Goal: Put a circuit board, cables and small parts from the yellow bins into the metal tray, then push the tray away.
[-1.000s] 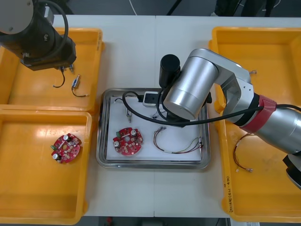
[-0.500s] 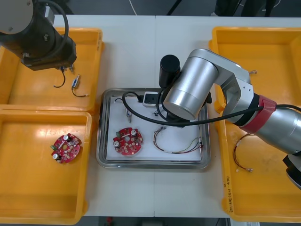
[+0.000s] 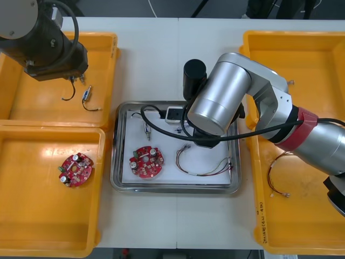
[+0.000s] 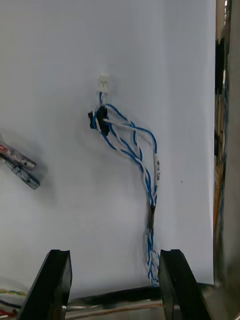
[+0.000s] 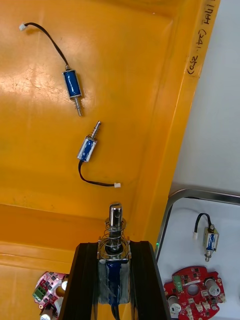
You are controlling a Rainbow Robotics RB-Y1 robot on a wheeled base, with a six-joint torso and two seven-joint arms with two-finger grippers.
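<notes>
My right gripper (image 4: 114, 282) is open just above the white floor of the metal tray (image 3: 121, 162). A twisted blue and white cable (image 4: 127, 145) lies loose on that floor, its end reaching between the fingers (image 4: 52, 282). The right arm (image 3: 221, 102) hangs over the tray's far half. My left gripper (image 5: 114, 247) is shut on a small metal part (image 5: 114, 260) with a blue body and a spring, above the far left yellow bin (image 3: 32, 108). The tray also holds a round red circuit board (image 3: 145, 161), a small metal part (image 3: 146, 129) and a red and yellow cable (image 3: 205, 167).
Two more small metal parts (image 5: 72, 85) (image 5: 87, 149) lie in the far left bin. The near left bin (image 3: 32, 226) holds another circuit board (image 3: 76, 170). A red and yellow cable (image 3: 275, 178) lies in the near right bin. The far right bin (image 3: 307, 54) stands beside the arm.
The right arm has edged slightly toward the tray's far side. The left arm has not moved.
</notes>
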